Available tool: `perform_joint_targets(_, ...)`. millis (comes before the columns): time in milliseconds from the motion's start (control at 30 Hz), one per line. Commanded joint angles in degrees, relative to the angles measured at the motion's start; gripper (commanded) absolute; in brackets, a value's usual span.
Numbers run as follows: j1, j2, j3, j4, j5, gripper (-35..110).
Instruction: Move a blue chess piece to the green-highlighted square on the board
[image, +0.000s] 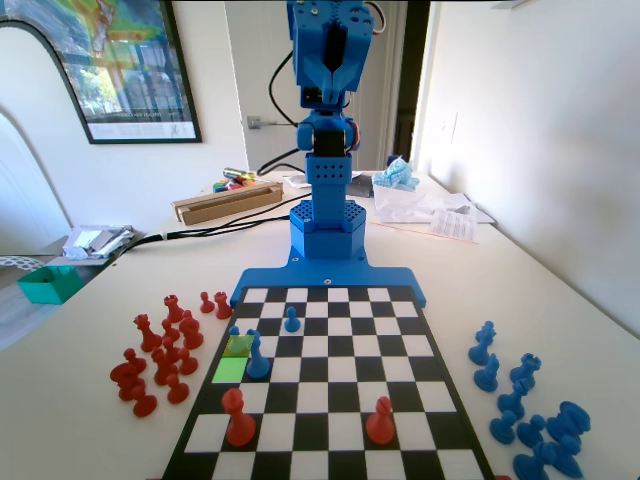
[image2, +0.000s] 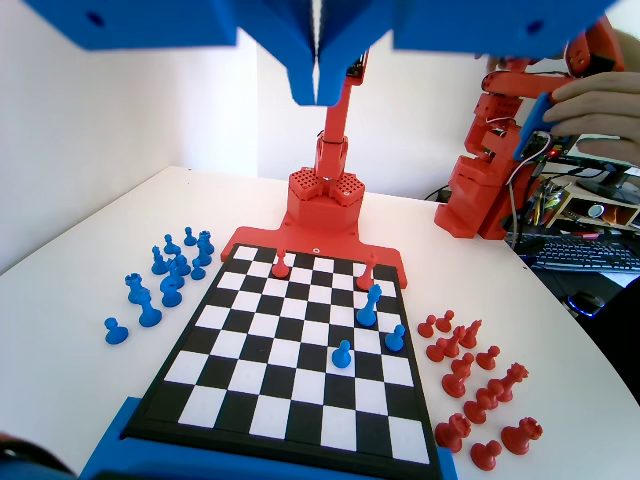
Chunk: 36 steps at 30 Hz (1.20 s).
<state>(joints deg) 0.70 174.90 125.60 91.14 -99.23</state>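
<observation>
Overhead, your end effector (image2: 318, 75) hangs pinched together, empty, high above the board (image2: 300, 340). Reach step: the blue pawn (image2: 342, 354) sits far below it; spread the jaws, descend, then carry to the green square (image: 229, 369).

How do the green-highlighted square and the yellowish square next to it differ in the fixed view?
The green-highlighted square is bright lime; the yellow-olive square is duller. The green one lies nearer the camera, the yellow one directly behind it. A blue pawn stands at the yellow one's far edge; the green one is bare. Both fill one cell.
</observation>
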Motion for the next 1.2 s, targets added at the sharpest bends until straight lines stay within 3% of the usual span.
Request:
perform_joint_targets(0,0.1,0.2,-0.5,-1.1,-0.4,7)
perform_joint_targets(200,-1.7,-5.2,-3.3,-1.0,0.5,1)
perform_joint_targets(633,3.3,-40.3,-29.9,9.2,0.5,1)
perform_joint_targets(933,10.6,-51.1,-23.6,2.2,-9.0,1)
perform_joint_targets(1167,15.9,-56.2,-16.4,-9.3,-12.5,1)
